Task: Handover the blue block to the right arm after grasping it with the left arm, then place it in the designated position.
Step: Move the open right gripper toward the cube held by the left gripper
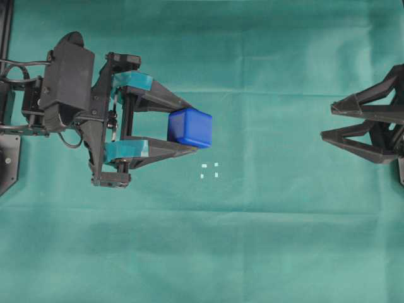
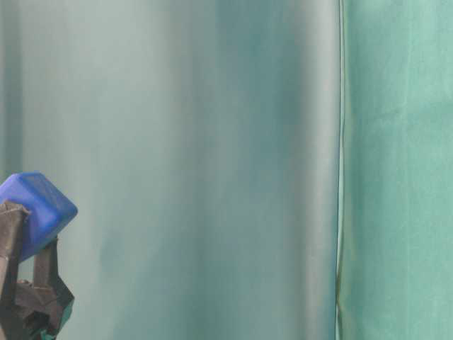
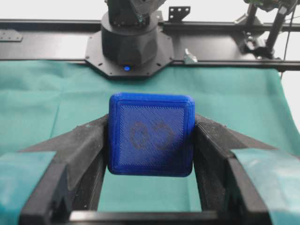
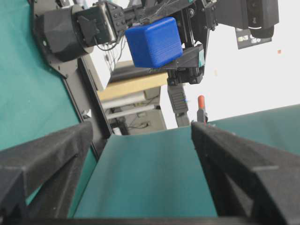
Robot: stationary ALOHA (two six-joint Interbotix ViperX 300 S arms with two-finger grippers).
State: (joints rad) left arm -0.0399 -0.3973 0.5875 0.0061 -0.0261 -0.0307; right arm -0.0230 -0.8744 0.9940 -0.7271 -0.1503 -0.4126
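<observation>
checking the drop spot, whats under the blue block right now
Only green cloth. The blue block is held up off it in the left gripper, and the white marks lie uncovered beside it. The cloth directly beneath is hidden from overhead.

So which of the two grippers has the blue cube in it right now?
The left gripper, with teal-taped fingers, clamps the blue block. The plain black right gripper stands open and empty.

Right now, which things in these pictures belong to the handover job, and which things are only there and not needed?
Belong to the job:
- blue block, clamped in the left gripper
- right gripper, open, apart from the block
- designated position, four white marks on the cloth

Only there:
- green cloth
- black frame rail
- arm base
</observation>
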